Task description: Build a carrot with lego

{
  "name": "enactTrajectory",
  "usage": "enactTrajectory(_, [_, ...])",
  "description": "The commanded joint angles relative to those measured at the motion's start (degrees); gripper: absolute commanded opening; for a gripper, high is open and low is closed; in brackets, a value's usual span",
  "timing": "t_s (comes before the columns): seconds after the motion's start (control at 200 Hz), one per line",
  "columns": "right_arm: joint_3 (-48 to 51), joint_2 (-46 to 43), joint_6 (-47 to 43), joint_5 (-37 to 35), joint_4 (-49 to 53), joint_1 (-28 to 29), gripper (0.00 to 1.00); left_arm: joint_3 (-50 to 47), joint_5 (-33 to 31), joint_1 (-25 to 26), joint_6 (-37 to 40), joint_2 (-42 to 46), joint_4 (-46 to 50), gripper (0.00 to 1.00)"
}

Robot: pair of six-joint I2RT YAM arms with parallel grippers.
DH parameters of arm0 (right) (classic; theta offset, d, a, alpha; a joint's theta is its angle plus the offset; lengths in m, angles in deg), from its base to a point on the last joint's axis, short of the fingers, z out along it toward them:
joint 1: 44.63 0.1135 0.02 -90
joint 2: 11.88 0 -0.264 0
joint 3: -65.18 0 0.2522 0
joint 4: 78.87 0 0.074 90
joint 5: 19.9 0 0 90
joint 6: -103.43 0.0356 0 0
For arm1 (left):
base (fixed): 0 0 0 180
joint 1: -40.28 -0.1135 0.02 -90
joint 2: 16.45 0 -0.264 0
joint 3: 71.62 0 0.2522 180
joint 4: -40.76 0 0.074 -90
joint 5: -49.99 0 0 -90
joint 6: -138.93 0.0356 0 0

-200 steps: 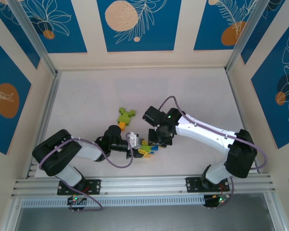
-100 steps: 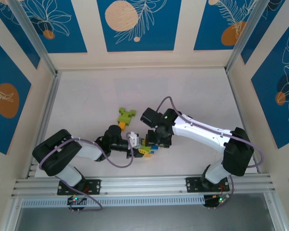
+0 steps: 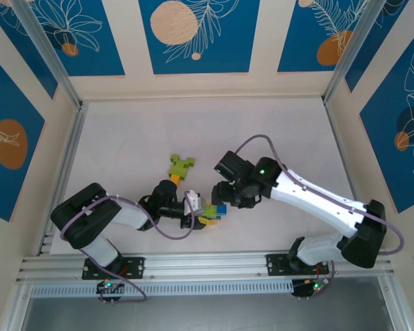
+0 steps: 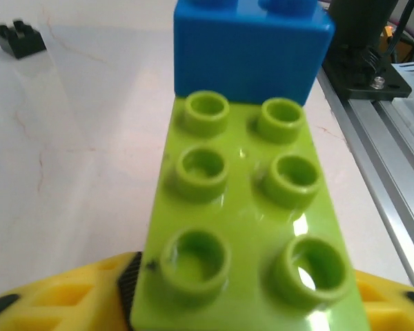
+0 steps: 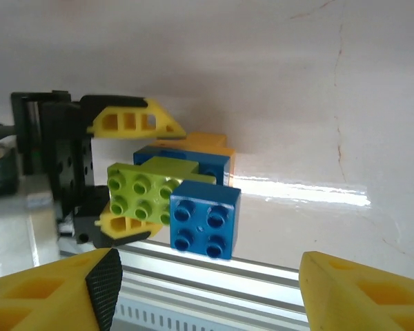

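The left claw point(image 5: 169, 178) straddles a lime green brick point(image 4: 241, 227), one yellow finger on each long side. I cannot tell whether the pads press it or stand just off it. The brick's long axis runs straight out from this claw, studs facing its wrist camera, and a blue brick point(image 4: 252, 52) is seated on the studs at the far end.

The right claw point(image 5: 207, 289) is spread wide with nothing between its fingers. From it the small stack lies dead ahead and a little left of centre, near but apart, with the studded faces of the lime and blue bricks turned toward it. Behind the lime brick, on the side away from this claw, a second blue brick point(image 5: 186, 162) and an orange brick point(image 5: 207, 141) show; I cannot tell how they join.

The left claw is the nearer, so any next brick would probably come in from the right.

The counter point(image 3: 283, 131) is pale and glossy. An aluminium rail point(image 4: 393, 172) runs close along the left claw's right side, leaving little room there. Off to its far left a tiny black brick point(image 4: 19, 38) lies well apart. A joined cluster of lime pieces point(image 3: 181, 164) rests beyond the left wrist.
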Motion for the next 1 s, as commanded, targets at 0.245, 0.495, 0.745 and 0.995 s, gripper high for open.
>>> enactTrajectory(0.245, [14.1,-8.3,9.5,1.2,2.2,5.9,0.68,-0.5,-0.2,0.3,0.7,0.1,1.2,0.85])
enactTrajectory(0.495, [14.2,-3.5,8.7,2.0,-1.9,6.7,0.67,-1.0,-0.7,0.3,-0.3,2.6,-0.4,0.99])
enactTrajectory(0.745, [13.1,-0.2,6.5,1.8,-2.4,4.1,0.65,-2.2,-1.2,0.2,-2.7,5.2,-3.2,0.99])
enactTrajectory(0.995, [13.1,0.6,4.1,1.6,-2.3,0.3,0.64,-1.6,-0.2,0.0,-3.2,5.8,-3.3,0.99])
